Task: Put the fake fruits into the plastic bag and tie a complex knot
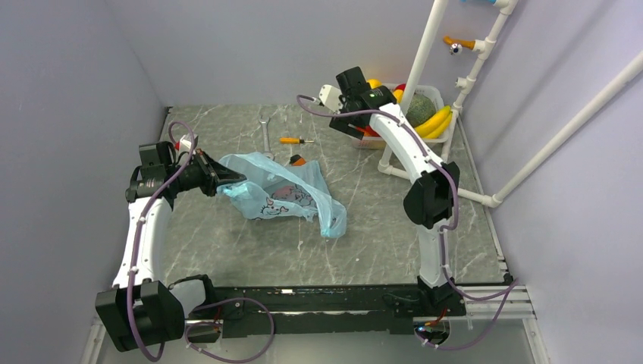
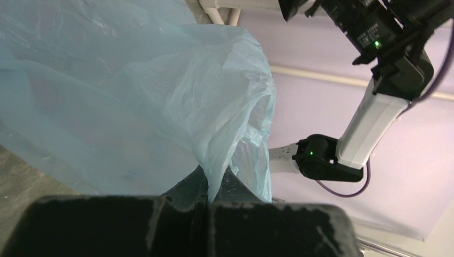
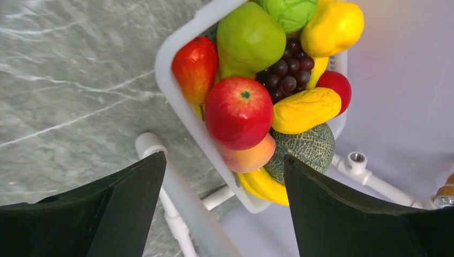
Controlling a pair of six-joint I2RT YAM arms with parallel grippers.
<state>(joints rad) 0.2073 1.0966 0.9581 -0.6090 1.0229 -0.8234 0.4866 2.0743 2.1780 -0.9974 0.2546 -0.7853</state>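
The light-blue plastic bag (image 1: 284, 193) lies crumpled on the table's middle, its print facing up. My left gripper (image 1: 231, 180) is shut on the bag's left edge; in the left wrist view the bag (image 2: 134, 91) rises from between the closed fingers of the gripper (image 2: 214, 193). No knot shows. The fake fruits fill a white basket (image 3: 176, 91) at the back right: red apple (image 3: 239, 111), green pear (image 3: 250, 37), grapes (image 3: 286, 72), melon (image 3: 305, 150), peach (image 3: 249, 156), bananas (image 1: 434, 121). My right gripper (image 3: 225, 198) is open and empty above the basket (image 1: 436, 92).
An orange-handled screwdriver (image 1: 294, 140) and a wrench (image 1: 266, 133) lie behind the bag. A small orange and black object (image 1: 298, 160) sits at the bag's far edge. A white pipe frame (image 1: 485, 193) runs along the right side, next to the basket.
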